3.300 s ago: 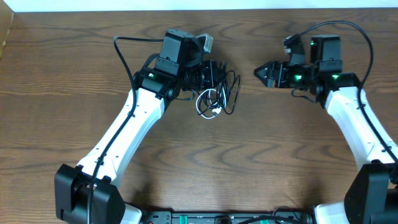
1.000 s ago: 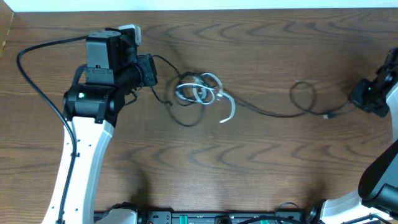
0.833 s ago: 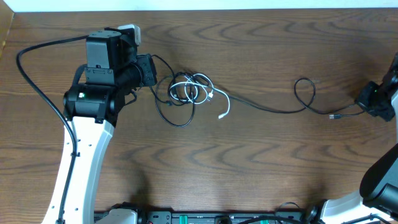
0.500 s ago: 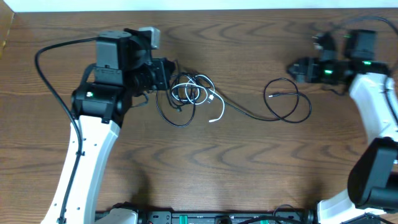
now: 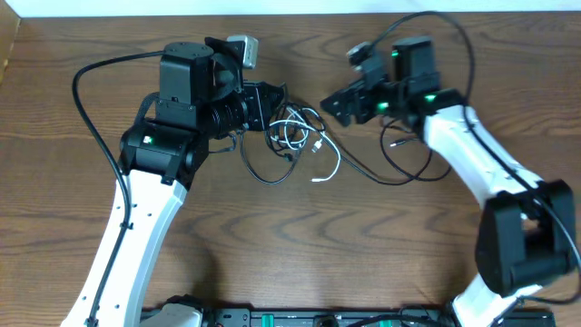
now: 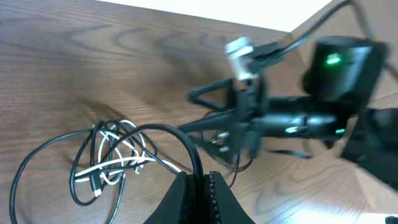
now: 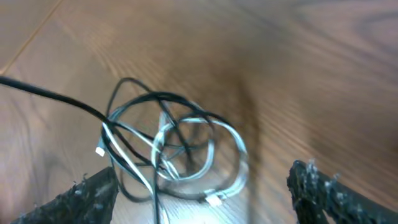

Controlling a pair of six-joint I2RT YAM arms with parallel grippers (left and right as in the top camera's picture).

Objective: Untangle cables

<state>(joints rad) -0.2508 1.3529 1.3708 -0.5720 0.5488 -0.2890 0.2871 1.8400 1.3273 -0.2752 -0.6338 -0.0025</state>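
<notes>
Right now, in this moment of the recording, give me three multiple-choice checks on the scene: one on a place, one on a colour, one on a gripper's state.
1. Where does the knot of cables lie?
A. Between the left gripper and the right gripper
B. At the near edge, by the arm bases
C. In the far left corner

2. What colour is the loose tail curling out of the knot toward the near edge?
A. Red
B. White
C. Yellow

3. What state is the left gripper in?
A. Open and empty
B. Shut on a black cable
C. Shut on a white plug

Answers:
1 A: the overhead view shows the knot flanked by both grippers.
2 B: the tail is plainly white against the brown wood.
3 B: the left wrist view shows the fingers pinched together, with the black cable arcing out from them.
</notes>
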